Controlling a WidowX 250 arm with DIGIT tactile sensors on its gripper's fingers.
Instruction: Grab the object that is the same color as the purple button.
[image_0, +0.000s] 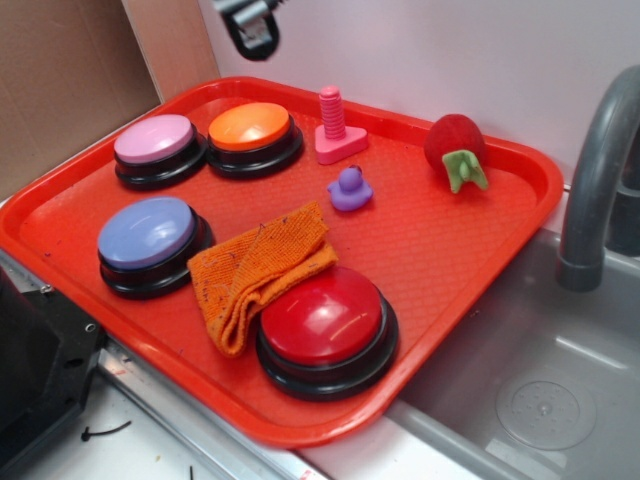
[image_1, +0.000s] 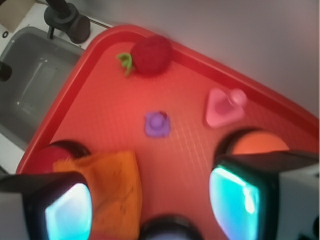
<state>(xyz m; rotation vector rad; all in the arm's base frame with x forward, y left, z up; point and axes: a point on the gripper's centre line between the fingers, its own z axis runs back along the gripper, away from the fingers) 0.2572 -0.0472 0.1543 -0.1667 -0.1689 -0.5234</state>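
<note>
Exterior view: we see the pincer (image_0: 248, 28) high above the far edge of the red tray (image_0: 505, 195), well clear of everything. The purple duck (image_0: 349, 189) sits on the tray floor between the pink bolt (image_0: 336, 128) and the orange cloth (image_0: 258, 272), touching neither, with the plush strawberry (image_0: 456, 150) off to one side. From the wrist view the pincer's pads (image_1: 70, 212) stand spread wide, nothing between them, and the duck (image_1: 158, 124) lies ahead, roughly centred. We judge the approach already begun. To do it well we would first centre over the duck, then descend straight, keeping the pads clear of bolt and cloth; the toy is small and likely to squirt aside, so we would close low around its body. The purple button (image_0: 147, 232) is only the colour reference.
</note>
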